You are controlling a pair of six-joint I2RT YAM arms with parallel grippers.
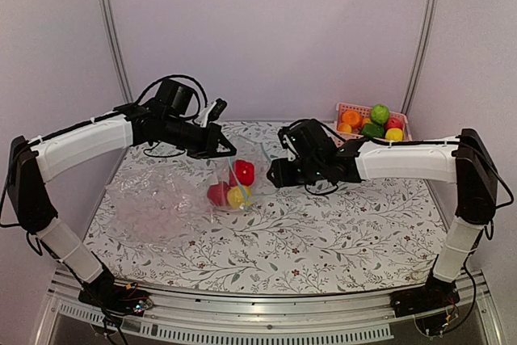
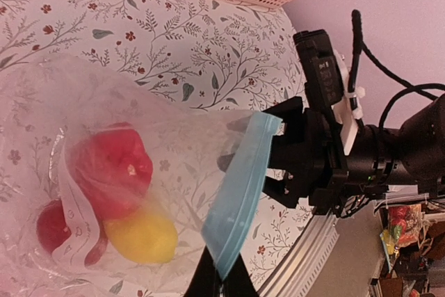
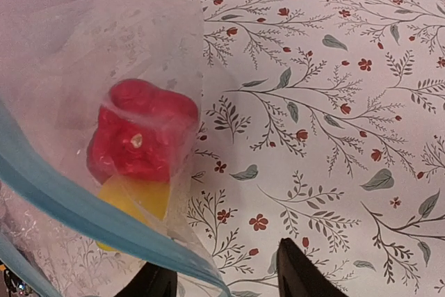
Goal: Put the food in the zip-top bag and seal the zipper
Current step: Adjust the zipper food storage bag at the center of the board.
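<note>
The clear zip-top bag [image 1: 229, 186] hangs over the table centre with a red pepper [image 2: 111, 165], a yellow lemon [image 2: 142, 234] and another red fruit [image 2: 52, 224] inside. Its blue zipper [image 2: 240, 186] runs along the mouth. My left gripper [image 2: 222, 273] is shut on one end of the zipper and holds the bag up [image 1: 224, 149]. My right gripper [image 3: 224, 263] is about half open, its jaws closing, at the zipper's other end [image 3: 90, 217]. That end lies by the left finger. In the top view the right gripper [image 1: 275, 174] sits just right of the bag.
A pink lattice basket [image 1: 353, 110] with orange, green, red and yellow fruit stands at the back right. Another crinkled clear plastic sheet [image 1: 145, 199] lies on the flowered tablecloth left of the bag.
</note>
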